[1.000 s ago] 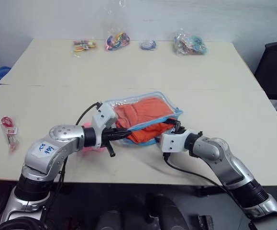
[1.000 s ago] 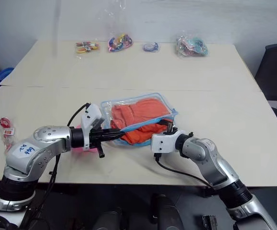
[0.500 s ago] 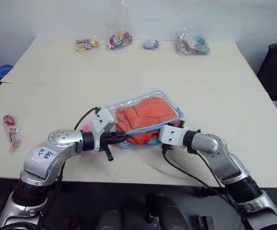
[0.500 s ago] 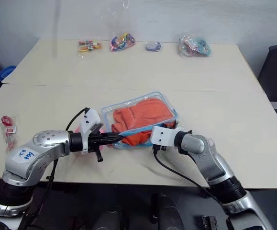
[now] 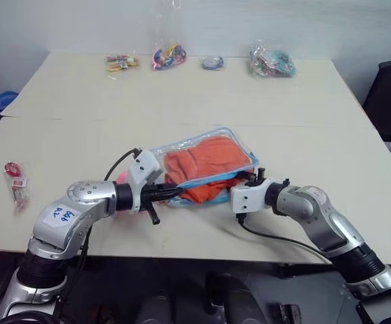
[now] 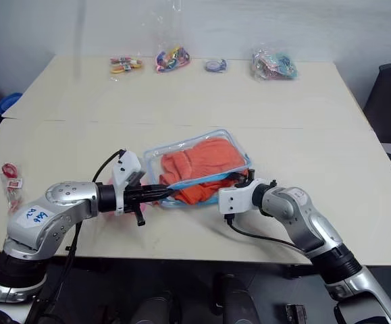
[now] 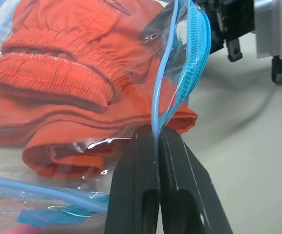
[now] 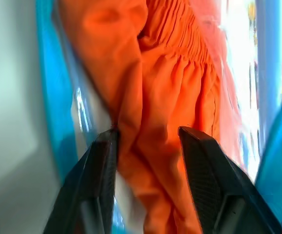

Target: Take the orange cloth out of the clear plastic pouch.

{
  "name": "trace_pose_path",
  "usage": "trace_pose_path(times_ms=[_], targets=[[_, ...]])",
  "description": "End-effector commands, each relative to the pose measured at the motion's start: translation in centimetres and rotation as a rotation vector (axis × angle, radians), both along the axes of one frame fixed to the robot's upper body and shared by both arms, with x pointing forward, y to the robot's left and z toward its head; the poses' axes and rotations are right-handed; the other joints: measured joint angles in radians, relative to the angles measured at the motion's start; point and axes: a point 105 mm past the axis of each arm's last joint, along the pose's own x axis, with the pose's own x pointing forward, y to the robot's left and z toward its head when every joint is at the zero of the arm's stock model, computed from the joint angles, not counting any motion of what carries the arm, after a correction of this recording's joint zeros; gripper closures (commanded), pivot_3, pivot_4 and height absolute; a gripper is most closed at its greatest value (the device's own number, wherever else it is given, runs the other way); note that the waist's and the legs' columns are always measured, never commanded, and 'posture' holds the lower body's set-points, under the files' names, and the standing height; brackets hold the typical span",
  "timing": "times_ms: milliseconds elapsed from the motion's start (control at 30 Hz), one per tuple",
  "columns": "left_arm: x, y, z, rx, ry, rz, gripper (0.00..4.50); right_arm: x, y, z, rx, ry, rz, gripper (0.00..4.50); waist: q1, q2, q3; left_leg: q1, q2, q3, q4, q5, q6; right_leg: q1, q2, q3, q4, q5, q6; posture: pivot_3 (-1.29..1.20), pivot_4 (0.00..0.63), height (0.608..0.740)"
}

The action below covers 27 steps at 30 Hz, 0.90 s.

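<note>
- I see the orange cloth (image 5: 205, 169) lying mostly inside the clear plastic pouch (image 5: 239, 144), near the front middle of the table (image 5: 303, 115); a folded part of the cloth pokes out through the pouch's near, open edge.
- My left gripper (image 7: 156, 146) has its two fingers pressed together, pinching the light blue edging of the pouch mouth; the edging runs up from between the fingertips in the left wrist view.
- My right gripper (image 8: 148, 139) stands with its fingers apart, one on each side of a hanging fold of the orange cloth at the pouch opening. I cannot tell whether the pads are pressing the fabric.
- The two grippers face each other across the near edge of the pouch, the left on its left end, the right on its right end.
- A pink plush toy (image 5: 121, 178) sits just beside the left gripper's wrist, at the pouch's left corner.
- Four small clear bags of coloured trinkets (image 5: 167, 57) line the far edge of the table, well apart from the pouch.
- A small red item (image 5: 14, 183) lies near the table's left edge.
</note>
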Motion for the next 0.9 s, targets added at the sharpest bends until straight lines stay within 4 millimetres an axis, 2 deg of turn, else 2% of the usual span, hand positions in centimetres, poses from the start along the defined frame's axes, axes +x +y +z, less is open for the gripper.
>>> trace_pose_path(times_ms=[33, 133, 233, 500, 767, 900], targets=[[0.2, 0.1, 1.3, -0.006, -0.053, -0.008, 4.50, -0.1, 0.0, 0.8, 0.020, -0.022, -0.001, 1.25, -0.001, 0.000, 0.000, 0.000, 0.000, 0.000, 0.000, 0.000, 0.000, 0.000, 0.000, 0.000, 0.000, 0.000, 0.000, 0.00, 0.150, 0.740], [0.3, -0.1, 1.4, -0.010, -0.056, -0.011, 4.50, 0.1, 0.6, 0.0, 0.017, -0.014, -0.010, 0.31, -0.001, 0.000, 0.000, 0.000, 0.000, 0.000, 0.000, 0.000, 0.000, 0.000, 0.000, 0.000, 0.000, 0.000, 0.000, 0.00, 0.150, 0.740], [0.3, -0.3, 1.6, -0.015, -0.057, -0.018, 4.50, 0.7, 0.8, -0.8, 0.001, -0.023, -0.034, 0.31, -0.004, 0.000, 0.000, 0.000, 0.000, 0.000, 0.000, 0.000, 0.000, 0.002, 0.000, 0.000, 0.000, 0.000, 0.000, 0.00, 0.150, 0.740], [-0.1, -0.5, 1.5, -0.023, -0.046, -0.021, 4.50, 2.5, 1.8, -1.4, -0.037, -0.092, -0.044, 0.31, -0.004, -0.001, 0.000, 0.000, 0.000, 0.001, 0.000, 0.000, -0.001, 0.002, 0.000, 0.001, 0.001, 0.000, 0.000, 0.00, 0.150, 0.740], [0.2, -0.2, 1.5, -0.031, -0.043, -0.004, 4.50, 3.1, 2.8, -3.7, -0.070, -0.054, -0.006, 0.31, -0.010, -0.005, -0.003, 0.002, 0.000, 0.001, 0.000, 0.001, -0.001, 0.003, 0.000, 0.001, 0.002, 0.000, -0.001, 0.00, 0.150, 0.740], [0.3, -0.2, 1.4, -0.032, -0.043, -0.001, 4.50, 3.2, 3.2, -4.2, -0.050, -0.025, -0.002, 1.29, -0.017, -0.006, -0.005, 0.004, 0.001, 0.001, 0.000, 0.001, -0.002, 0.005, 0.000, 0.002, 0.003, -0.001, -0.001, 0.00, 0.150, 0.740]])
